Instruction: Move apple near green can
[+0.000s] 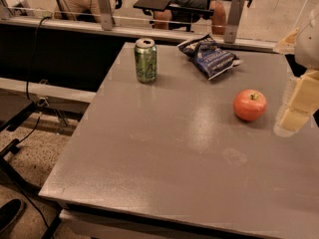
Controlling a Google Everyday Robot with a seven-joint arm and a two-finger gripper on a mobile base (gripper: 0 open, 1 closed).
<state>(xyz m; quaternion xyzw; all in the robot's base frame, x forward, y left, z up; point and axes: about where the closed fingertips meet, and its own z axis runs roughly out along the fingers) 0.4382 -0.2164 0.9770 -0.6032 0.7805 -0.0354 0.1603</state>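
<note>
**Apple on the right of the table, gripper higher up beside it**

In the camera view, the apple [249, 105] lies on the grey table [149, 153], on the right side and about halfway between the near and the far edge. It is red-orange, and its small stem dimple points up. The gripper [295, 108] is at the right edge of the picture, just to the right of the apple but well above the table. A narrow gap shows between them, so they do not touch. The gripper is pale yellow and is partly cut off by the picture edge. It is open. The apple is not in its hold.

The green can [145, 60] stands upright in the far left part of the table, well apart from the apple. It has pale swirl marks on its side and a silver top, but no words can be read on it. The blue chip bag [209, 56] lies to the right of the can, near the far edge. It has white writing, too small to read.
</note>
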